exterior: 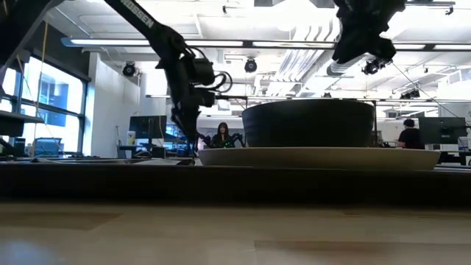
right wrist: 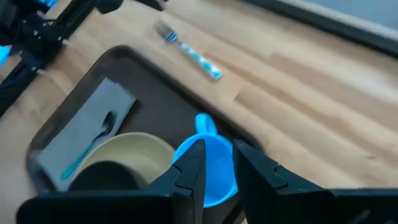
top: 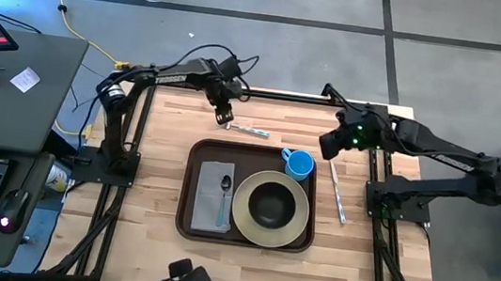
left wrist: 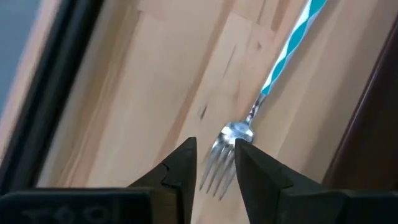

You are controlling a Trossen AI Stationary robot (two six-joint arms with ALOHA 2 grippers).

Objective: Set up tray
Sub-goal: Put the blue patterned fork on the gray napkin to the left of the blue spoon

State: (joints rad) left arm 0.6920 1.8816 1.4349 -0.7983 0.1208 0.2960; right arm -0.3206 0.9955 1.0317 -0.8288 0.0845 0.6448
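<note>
The dark brown tray [top: 194,158] holds a grey napkin [top: 213,176] with a spoon [top: 223,197] on it, a beige plate [top: 244,217] bearing a dark bowl [top: 271,202], and a blue cup [top: 298,164] standing in its far right corner. A fork [top: 250,131] with a blue-and-white striped handle lies flat on the wood beyond the tray. My left gripper [top: 224,119] hangs open over the fork's tines [left wrist: 214,171], one finger on either side. My right gripper [top: 327,146] is open and raised, looking down on the cup [right wrist: 211,165].
A long thin utensil [top: 336,193] lies on the wood to the right of the tray. Bare wood shows left of the tray and along the near edge. A desk with a keyboard and mouse stands beyond the table's left side. People sit in the room behind.
</note>
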